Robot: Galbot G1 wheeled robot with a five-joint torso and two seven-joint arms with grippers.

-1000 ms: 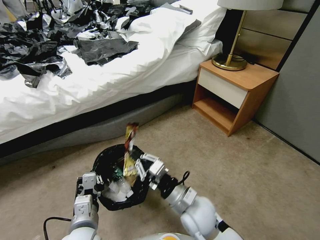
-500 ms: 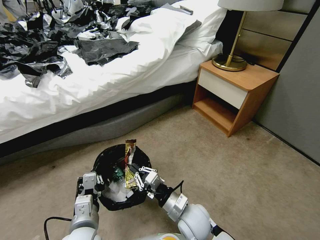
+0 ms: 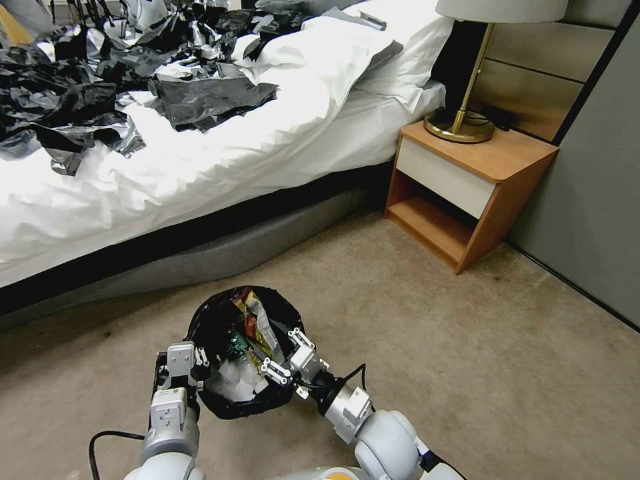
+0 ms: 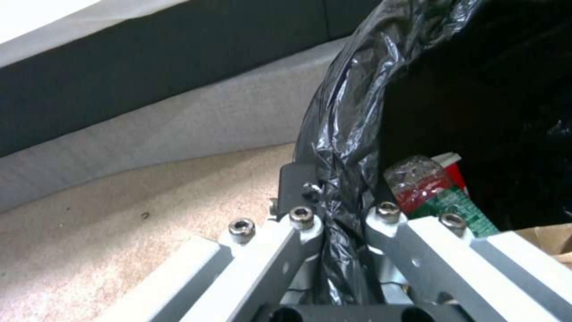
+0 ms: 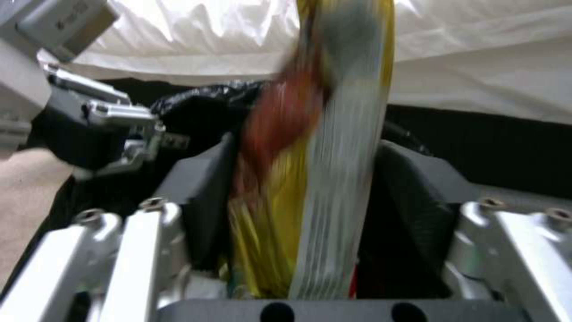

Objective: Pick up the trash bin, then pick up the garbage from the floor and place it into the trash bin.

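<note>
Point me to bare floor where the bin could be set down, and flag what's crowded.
Bare carpet lies right of the trash bin, running to the nightstand and grey wall. A narrower strip sits between bin and bed base. Crowded: the bin mouth, with the left end effector on its rim, the right end effector over it, wrapper between.

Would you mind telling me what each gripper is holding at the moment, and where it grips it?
The left gripper is shut on the bin's bag-lined rim. The right gripper is open, with the wrapper between its fingers, apparently released over the bin.
</note>
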